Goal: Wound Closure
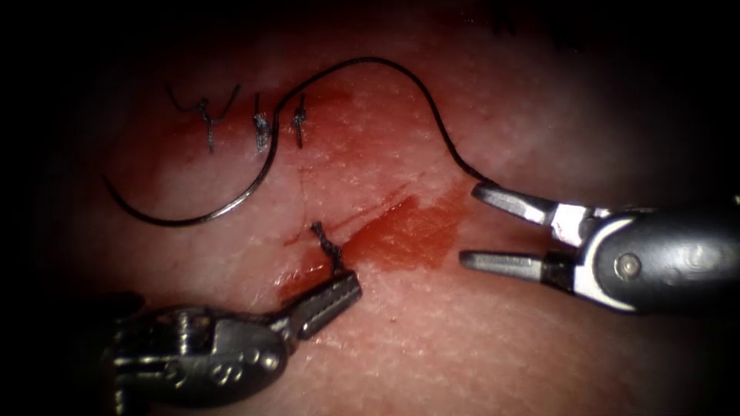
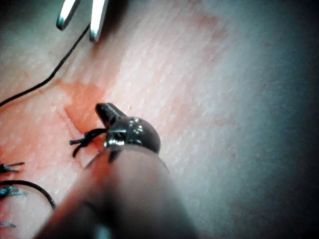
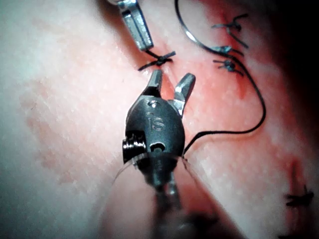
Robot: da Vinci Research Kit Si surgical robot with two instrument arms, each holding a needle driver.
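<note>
The curved needle (image 1: pixel 181 221) lies free on the tissue (image 1: pixel 462 347) left of the cut, held by neither tool and not in the tissue. Its thread (image 1: pixel 370 60) arcs over the top and runs down to my right tool (image 1: pixel 472 223), which stands open with nothing between its jaws; the thread (image 3: pixel 259 99) passes under it. My left tool (image 1: pixel 351 281) is shut on the short tail of a fresh knot (image 1: pixel 327 246) on the cut. The same knot (image 3: pixel 159 59) sits just ahead of the right tool (image 3: pixel 172 79). The left tool (image 2: pixel 107 110) shows beside the knot's tails (image 2: pixel 82 141).
Three tied stitches (image 1: pixel 260 127) with cut ends sit in a row at the upper left. A patch of red fluid (image 1: pixel 408 231) lies between the two tools, right of the knot.
</note>
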